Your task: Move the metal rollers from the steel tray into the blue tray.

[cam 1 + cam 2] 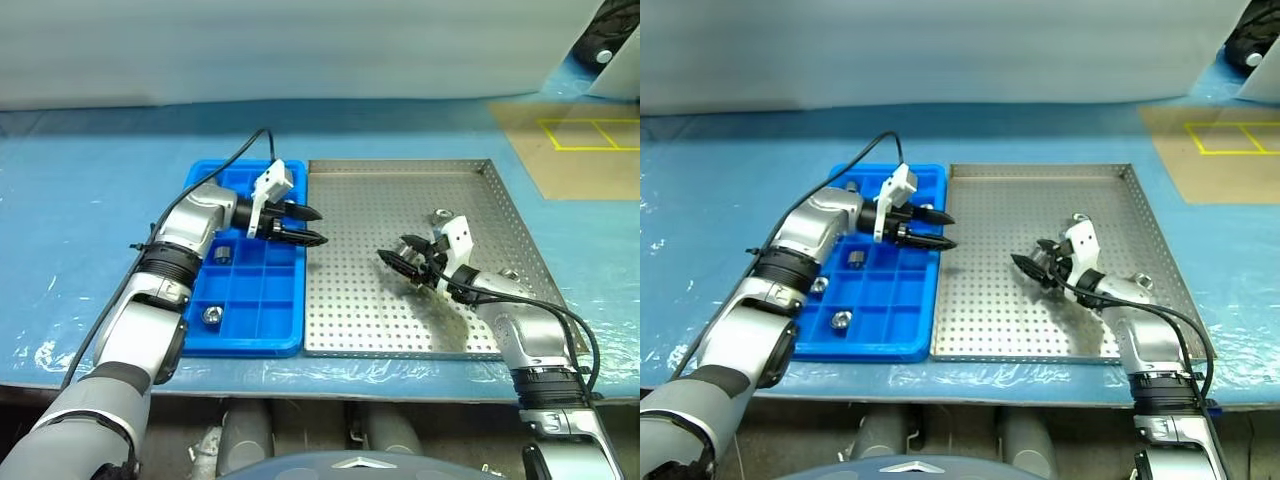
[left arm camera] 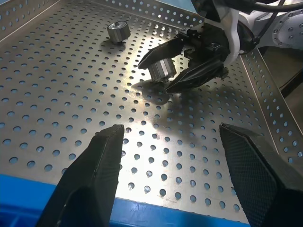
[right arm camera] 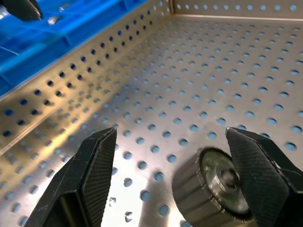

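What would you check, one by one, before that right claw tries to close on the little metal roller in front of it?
1. Right gripper open: ok, fingers spread wide.
2. Roller between its fingers: ok, it lies on the steel tray inside the gap, nearer one finger.
3. Fingers touching the roller: cannot tell.
4. Left gripper out of the way: ok, open and empty at the edge where the two trays meet.
5. Room in the blue tray: ok, several compartments free.
6. Other rollers left to move: ok, one sits further back.
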### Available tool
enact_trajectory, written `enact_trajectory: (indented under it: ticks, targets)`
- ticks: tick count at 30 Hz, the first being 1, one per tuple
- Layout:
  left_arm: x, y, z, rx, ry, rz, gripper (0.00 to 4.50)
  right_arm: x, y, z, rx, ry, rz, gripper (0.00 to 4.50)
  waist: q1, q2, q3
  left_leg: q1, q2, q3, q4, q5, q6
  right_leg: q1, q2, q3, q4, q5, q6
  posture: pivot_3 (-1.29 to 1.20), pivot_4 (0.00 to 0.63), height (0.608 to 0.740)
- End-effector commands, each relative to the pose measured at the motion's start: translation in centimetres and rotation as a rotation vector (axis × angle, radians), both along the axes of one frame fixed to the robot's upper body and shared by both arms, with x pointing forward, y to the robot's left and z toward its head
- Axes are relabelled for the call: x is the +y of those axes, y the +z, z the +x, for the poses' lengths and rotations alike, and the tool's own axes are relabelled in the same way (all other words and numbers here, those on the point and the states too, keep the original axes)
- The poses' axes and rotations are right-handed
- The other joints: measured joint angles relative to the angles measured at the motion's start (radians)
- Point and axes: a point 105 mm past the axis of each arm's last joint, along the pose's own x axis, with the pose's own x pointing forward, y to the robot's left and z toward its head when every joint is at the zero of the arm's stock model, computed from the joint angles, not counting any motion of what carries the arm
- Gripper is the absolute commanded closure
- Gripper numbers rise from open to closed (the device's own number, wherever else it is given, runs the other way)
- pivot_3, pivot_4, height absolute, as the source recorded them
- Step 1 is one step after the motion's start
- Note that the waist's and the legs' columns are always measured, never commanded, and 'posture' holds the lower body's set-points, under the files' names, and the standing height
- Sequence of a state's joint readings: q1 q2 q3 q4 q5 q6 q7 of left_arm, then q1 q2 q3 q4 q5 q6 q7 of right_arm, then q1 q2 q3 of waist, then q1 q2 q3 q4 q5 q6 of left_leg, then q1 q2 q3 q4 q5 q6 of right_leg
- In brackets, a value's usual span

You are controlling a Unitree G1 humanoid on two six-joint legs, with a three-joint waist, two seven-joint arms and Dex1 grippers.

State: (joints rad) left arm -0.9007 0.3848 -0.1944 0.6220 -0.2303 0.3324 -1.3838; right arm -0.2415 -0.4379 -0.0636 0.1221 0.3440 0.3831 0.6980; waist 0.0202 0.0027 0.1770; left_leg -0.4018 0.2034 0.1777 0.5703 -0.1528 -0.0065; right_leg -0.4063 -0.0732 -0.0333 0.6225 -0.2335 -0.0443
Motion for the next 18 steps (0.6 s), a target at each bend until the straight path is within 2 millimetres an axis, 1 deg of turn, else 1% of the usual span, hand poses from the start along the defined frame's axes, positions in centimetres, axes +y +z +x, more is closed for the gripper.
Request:
enact_trajectory:
  ticks: [1,4,9,10,12,13,14,15,18]
  targets:
    - [0.5,1.1,0.0,-0.055,0.006,-0.009,1.13,-1.1,-0.9,0.6,0.001,-0.045,-0.025,0.71,-0.003,0.000,0.000,0.001,0.000,0.000,0.000,0.000,0.000,0.000,0.000,0.000,0.000,0.000,0.000,-0.23,0.150,0.740]
    - [0.8,1.0,0.0,-0.056,0.018,-0.007,1.13,-0.8,-1.4,0.4,0.014,-0.018,-0.024,0.71,-0.001,0.000,0.000,0.002,0.000,0.000,0.002,0.000,0.000,0.002,-0.001,0.000,0.001,0.000,0.000,-0.22,0.150,0.740]
    - [1.1,1.0,0.0,-0.061,0.033,-0.004,1.13,-0.7,-1.6,0.5,0.001,-0.015,-0.036,0.71,0.002,0.000,0.000,0.008,0.000,0.000,0.001,0.000,0.000,0.008,-0.001,0.000,0.000,0.000,0.000,-0.21,0.150,0.740]
    - [1.2,1.0,0.1,-0.065,0.038,-0.002,1.10,-0.7,-1.5,0.7,-0.003,-0.022,-0.033,1.10,0.002,0.000,0.000,0.008,0.000,0.000,0.001,0.000,0.000,0.008,-0.001,0.000,0.000,0.000,0.000,-0.21,0.150,0.740]
    - [1.3,1.1,0.3,-0.070,0.050,0.000,1.10,-0.9,-1.5,0.9,-0.009,-0.035,-0.043,1.63,0.001,0.000,0.000,0.008,0.000,0.000,0.001,0.000,0.000,0.008,-0.001,0.000,0.000,0.000,0.000,-0.21,0.150,0.740]
    - [1.5,1.1,0.4,-0.072,0.057,0.002,1.10,-1.0,-1.6,1.0,-0.014,-0.047,-0.064,2.02,0.000,0.000,0.000,0.008,0.000,0.000,0.000,0.000,0.000,0.008,-0.001,0.000,-0.001,0.000,0.000,-0.21,0.150,0.740]
    - [1.7,1.1,0.6,-0.080,0.066,0.006,1.10,-1.3,-1.6,1.3,-0.018,-0.066,-0.073,2.28,-0.001,0.000,0.000,0.008,0.000,0.000,0.000,0.000,0.000,0.008,-0.001,0.000,-0.001,0.000,0.000,-0.21,0.150,0.740]
    - [1.8,1.1,0.7,-0.087,0.072,0.010,1.10,-1.5,-1.7,1.4,-0.021,-0.079,-0.077,2.28,-0.001,0.000,0.000,0.008,0.000,0.000,-0.001,0.000,0.000,0.007,-0.001,0.000,-0.002,0.000,0.000,-0.21,0.150,0.740]
    - [2.5,1.6,1.1,-0.087,0.108,-0.007,1.10,-0.5,-1.1,0.9,-0.028,-0.018,-0.036,3.00,-0.002,0.000,0.000,0.008,0.000,0.000,-0.002,0.000,0.000,0.007,-0.001,0.000,-0.003,0.000,0.000,-0.21,0.150,0.740]
